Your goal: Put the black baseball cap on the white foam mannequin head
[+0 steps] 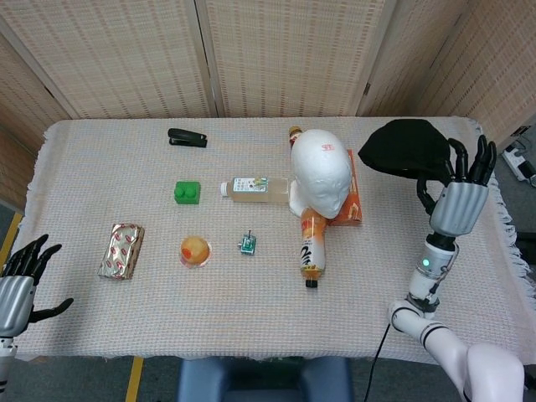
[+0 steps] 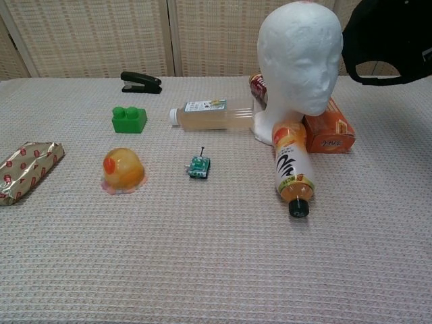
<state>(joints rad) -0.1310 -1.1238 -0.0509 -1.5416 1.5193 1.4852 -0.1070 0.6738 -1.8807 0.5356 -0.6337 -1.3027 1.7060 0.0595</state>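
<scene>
Right hand [image 1: 458, 205] raised above surface near right edge, fingers upright, clamped on black fabric baseball cap [image 1: 404, 148]; grip point hidden behind cap. Cap off surface, beside white foam mannequin head [image 1: 322, 171] toward far right corner; cut off at chest-view top edge. Left hand [image 1: 17, 289] at near left corner, fingers apart, empty, partly out of view.

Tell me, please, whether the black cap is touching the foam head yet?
Apart. Chest view shows background between the black cap and the foam head.
</scene>
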